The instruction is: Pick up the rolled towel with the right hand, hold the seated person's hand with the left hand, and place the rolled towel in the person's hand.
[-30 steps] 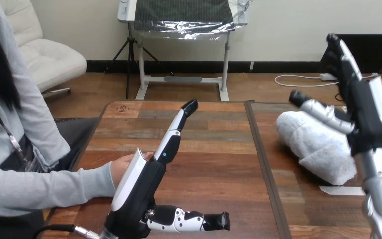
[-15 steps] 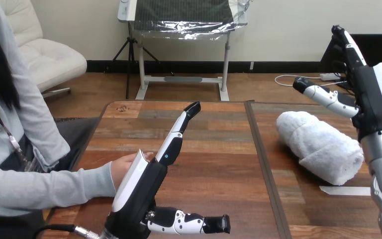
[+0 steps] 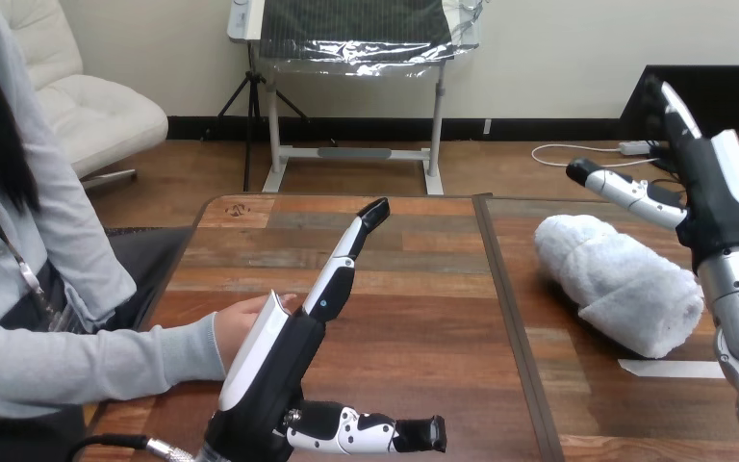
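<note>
A white rolled towel (image 3: 618,281) lies on the table's right half, slanting from the far left down to the near right. My right hand (image 3: 710,192) hovers open above its far right end, fingers pointing away and thumb stretched left over the roll, not touching it. My left hand (image 3: 289,356) is held open above the table at the near left, fingers pointing away and thumb out to the right. The person's hand (image 3: 238,322) rests on the table just behind my left palm, mostly hidden by it. I cannot tell whether they touch.
The wooden table (image 3: 414,289) has a dark seam (image 3: 506,308) running front to back between its two halves. A strip of white tape (image 3: 662,369) lies on the right half, near the towel's near end.
My right hand has moved down and sideways and still hovers above the towel, thumb not on the roll. My left hand and the person's hand have stayed put.
</note>
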